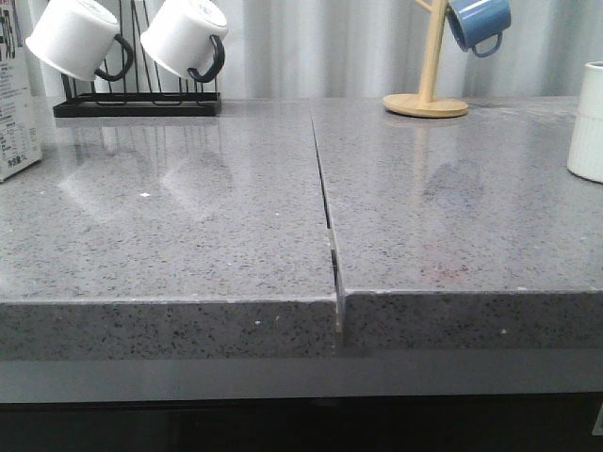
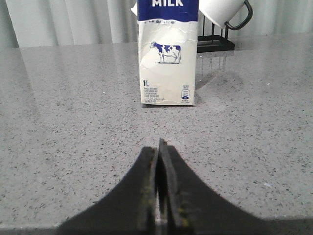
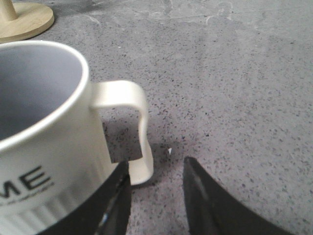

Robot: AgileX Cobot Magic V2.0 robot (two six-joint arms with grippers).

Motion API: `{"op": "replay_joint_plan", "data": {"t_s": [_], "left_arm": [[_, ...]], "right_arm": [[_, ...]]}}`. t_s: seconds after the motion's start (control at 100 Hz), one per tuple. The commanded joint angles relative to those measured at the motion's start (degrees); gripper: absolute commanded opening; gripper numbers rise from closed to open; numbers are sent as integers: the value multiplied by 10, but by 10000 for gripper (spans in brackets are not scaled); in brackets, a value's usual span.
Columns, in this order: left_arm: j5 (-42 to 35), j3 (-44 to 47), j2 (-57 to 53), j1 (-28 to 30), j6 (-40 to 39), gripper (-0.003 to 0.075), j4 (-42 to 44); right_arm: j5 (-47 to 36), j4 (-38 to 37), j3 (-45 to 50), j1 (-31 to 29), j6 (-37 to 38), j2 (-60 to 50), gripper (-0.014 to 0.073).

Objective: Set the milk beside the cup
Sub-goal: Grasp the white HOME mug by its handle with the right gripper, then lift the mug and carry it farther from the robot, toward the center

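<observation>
The milk (image 2: 167,54) stands upright on the grey countertop, blue top over a white part with a cow picture. In the front view it is cut off at the far left edge (image 1: 14,104). My left gripper (image 2: 160,147) is shut and empty, well short of the carton and pointing at it. The cream cup (image 3: 44,147) with black letters and a ribbed base stands at the far right edge in the front view (image 1: 586,122). My right gripper (image 3: 156,169) is open, and the lower end of the cup's handle (image 3: 137,137) sits between its fingertips, close to one finger. Neither gripper shows in the front view.
A black rack (image 1: 137,105) with two white black-handled mugs (image 1: 80,38) stands at the back left, just behind the milk. A wooden mug tree (image 1: 426,102) with a blue mug (image 1: 479,24) stands at the back right. A seam (image 1: 325,207) splits the countertop.
</observation>
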Motion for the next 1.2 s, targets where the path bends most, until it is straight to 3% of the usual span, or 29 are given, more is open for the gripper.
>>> {"op": "replay_joint_plan", "data": {"t_s": [0.0, 0.27, 0.51, 0.73, 1.19], "left_arm": [[-43, 23, -19, -1, -5, -21, -6], [-43, 23, -19, -1, -5, -21, -6], [-43, 23, -19, -1, -5, -21, -6], [-43, 23, -19, -1, -5, -21, -6], [-43, 23, -19, -1, -5, -20, -6]], "right_arm": [[-54, -9, -30, 0, 3, -2, 288], [-62, -11, -75, 0, 1, 41, 272], [-65, -11, -79, 0, 0, 50, -76], [-61, -24, -79, 13, -11, 24, -68], [-47, 21, -79, 184, -11, -47, -67]]}}
